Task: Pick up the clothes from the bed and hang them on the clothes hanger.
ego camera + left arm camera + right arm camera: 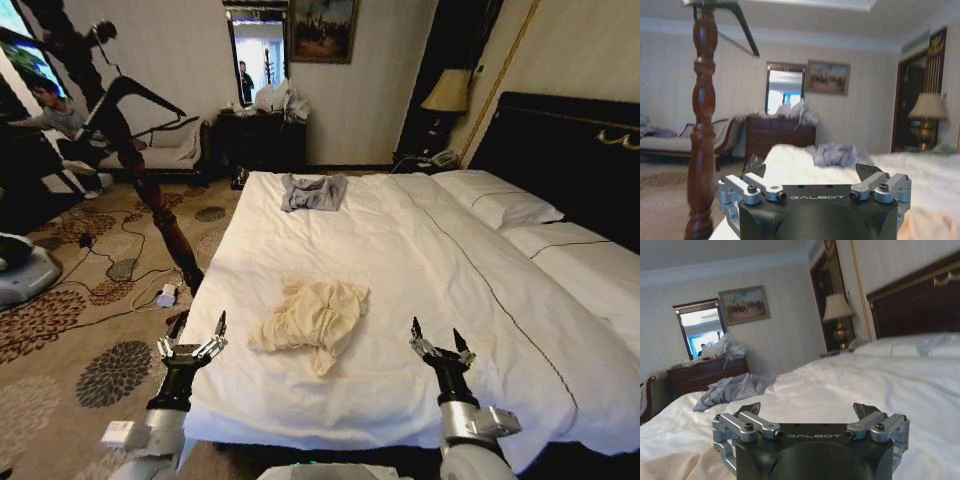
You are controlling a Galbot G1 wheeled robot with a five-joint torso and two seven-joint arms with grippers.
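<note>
We see the bed (420, 260) filling the frame's centre, the clothes (312, 318) crumpled at lower centre, the clothes hanger (140, 100) on the coat stand (150, 190) upper left; left end effector (193, 343) and right end effector (438, 343) hover, fingers apart.

Pale striped wallpaper (370, 90) is covering the walls, and a patterned brown carpet (60, 310) with cables trailing over it is spreading across the floor. A dark wooden dresser (262, 140) is standing against the far wall under a mirror (258, 55), with a framed painting (322, 28) hanging beside it. A lamp (447, 92) is sitting in the corner, and a cream sofa (170, 150) is resting along the left wall.
</note>
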